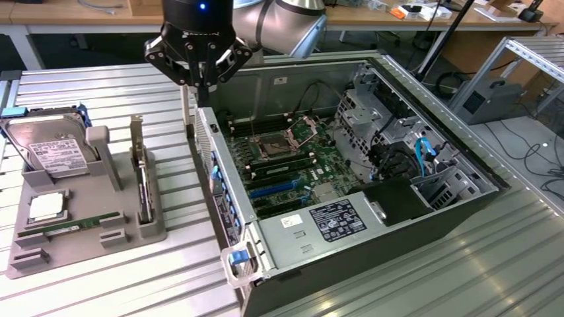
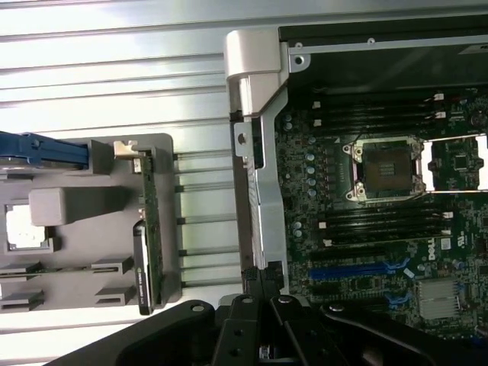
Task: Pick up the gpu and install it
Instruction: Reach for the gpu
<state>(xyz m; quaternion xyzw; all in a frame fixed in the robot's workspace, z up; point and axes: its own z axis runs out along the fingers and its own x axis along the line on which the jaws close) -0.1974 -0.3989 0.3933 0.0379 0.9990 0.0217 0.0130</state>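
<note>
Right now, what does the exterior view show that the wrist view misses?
Exterior: the arm's grey elbow, the white label on the hard drive, blue cables in the drive bays. Wrist: a straight-down look into the open processor socket. Both: the shut gripper above the case wall, the gpu standing on edge in the grey tray, the motherboard.

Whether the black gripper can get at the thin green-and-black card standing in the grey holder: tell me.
Probably yes: nothing covers the card from above. The gripper hangs shut over the rim of the open computer case, beside the holder, so its jaws would need to open.
</note>
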